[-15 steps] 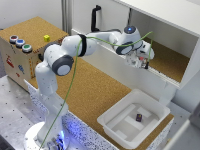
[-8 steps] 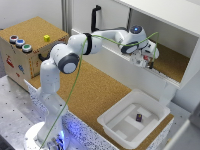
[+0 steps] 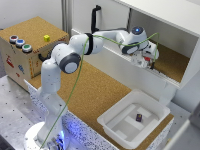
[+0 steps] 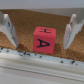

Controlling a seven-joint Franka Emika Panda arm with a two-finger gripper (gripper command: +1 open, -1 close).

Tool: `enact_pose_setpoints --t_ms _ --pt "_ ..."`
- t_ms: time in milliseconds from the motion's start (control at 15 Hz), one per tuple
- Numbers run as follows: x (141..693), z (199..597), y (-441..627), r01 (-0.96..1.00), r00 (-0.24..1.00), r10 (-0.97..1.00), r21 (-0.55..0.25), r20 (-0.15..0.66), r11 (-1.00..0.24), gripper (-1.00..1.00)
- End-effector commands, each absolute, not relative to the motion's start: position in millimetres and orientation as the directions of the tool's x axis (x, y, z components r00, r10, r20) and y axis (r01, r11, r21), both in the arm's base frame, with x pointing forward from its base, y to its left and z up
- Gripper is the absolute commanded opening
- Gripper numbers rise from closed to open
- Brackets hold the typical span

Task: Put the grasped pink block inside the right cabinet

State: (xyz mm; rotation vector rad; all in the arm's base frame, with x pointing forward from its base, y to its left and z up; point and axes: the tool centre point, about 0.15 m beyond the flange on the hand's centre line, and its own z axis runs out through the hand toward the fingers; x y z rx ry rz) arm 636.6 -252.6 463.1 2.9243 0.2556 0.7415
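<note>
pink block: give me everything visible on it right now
The pink block is a small pinkish-red cube with black letters, an H on its upper face and an A on the face toward the wrist camera. It sits flat on the cabinet's brown cork floor, just behind the white front lip. It lies between the gripper's fingers, with a gap on each side, so nothing grips it. The exterior view shows only part of it.

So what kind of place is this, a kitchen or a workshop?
More likely a robotics test lab. A white robot arm is bolted to a perforated metal bench, reaching into a mock cabinet with a cork floor. A box with coloured buttons and a small pink block look like practice props.
</note>
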Motion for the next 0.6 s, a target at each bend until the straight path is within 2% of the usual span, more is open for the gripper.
enact_pose_setpoints --t_ms 0,267,533 --pt "568 474 -227 0.155 0.845 0.211 0.151 0.491 -0.976 1.00" --pt "512 466 -206 0.172 0.871 0.242 0.196 0.427 -0.965 1.00" --pt "462 447 -179 0.219 0.892 0.268 0.171 0.363 -0.961 1.00"
